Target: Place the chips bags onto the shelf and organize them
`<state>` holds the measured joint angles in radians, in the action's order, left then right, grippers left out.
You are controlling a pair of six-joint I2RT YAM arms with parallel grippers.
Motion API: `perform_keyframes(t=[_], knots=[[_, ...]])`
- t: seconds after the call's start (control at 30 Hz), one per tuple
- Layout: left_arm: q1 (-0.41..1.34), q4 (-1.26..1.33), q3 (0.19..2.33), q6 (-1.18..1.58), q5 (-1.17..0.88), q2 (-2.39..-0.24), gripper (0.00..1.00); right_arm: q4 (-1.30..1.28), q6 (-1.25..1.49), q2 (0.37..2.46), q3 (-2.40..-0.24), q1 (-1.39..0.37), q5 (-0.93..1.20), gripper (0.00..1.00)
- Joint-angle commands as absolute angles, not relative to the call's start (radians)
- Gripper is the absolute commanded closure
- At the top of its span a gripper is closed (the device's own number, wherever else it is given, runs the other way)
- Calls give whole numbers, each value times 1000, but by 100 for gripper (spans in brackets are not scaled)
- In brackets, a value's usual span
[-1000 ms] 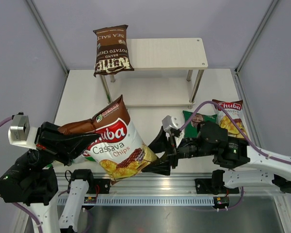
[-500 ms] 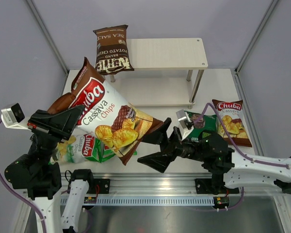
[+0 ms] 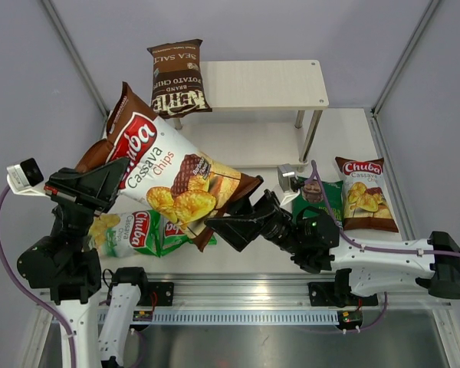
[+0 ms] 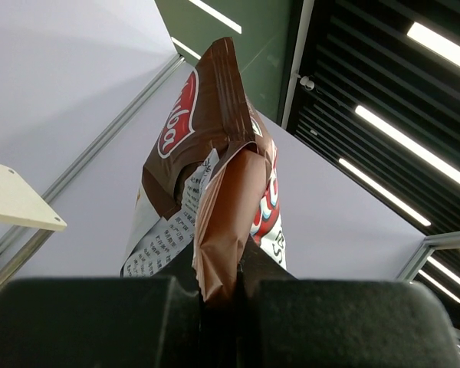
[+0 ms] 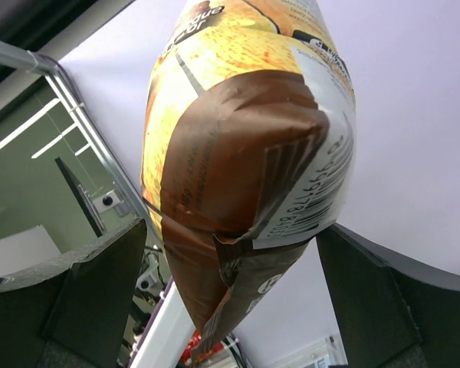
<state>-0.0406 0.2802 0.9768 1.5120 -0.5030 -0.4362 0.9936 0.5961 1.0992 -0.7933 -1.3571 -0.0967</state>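
1. Chips bag in glossy white and brown foil, printed "Chuba Cassava" (image 3: 172, 165), hangs tilted in the air above the left half of the white worktop (image 3: 353, 134).
2. The left end effector (image 4: 221, 287) is clamped tight on the bag's crimped brown top seam.
3. The right end effector (image 5: 238, 261) has its jaws spread wide on either side of the bag's bottom end; whether they touch it cannot be told.
4. A dark brown Kettle bag (image 3: 176, 80) rests at the left end of the top board of the pale wood-grain, metal-legged shelf (image 3: 268, 84) at the far edge.
5. Two light green Chuba bags (image 3: 149, 234) lie near the near-left corner, below the lifted bag.
6. A second white-brown Chuba bag (image 3: 366, 195) lies near the right edge, with a dark green bag (image 3: 318, 192) just beside it.
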Motion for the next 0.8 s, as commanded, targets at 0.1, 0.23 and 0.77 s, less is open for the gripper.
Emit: perform_keyframes(t=[0.1,0.23,0.77], knots=[[-41,382,939,1562,-537,-442,100,1195,594,1127,-830,-1362,-219,0],[-41,385,939,1552,-581,-452,100,1201,563,1135,-837,-1362,-264,0],[-41,451,953,1486,-724,-531,67,1069,393,1049,-821,-1362,-198,63]])
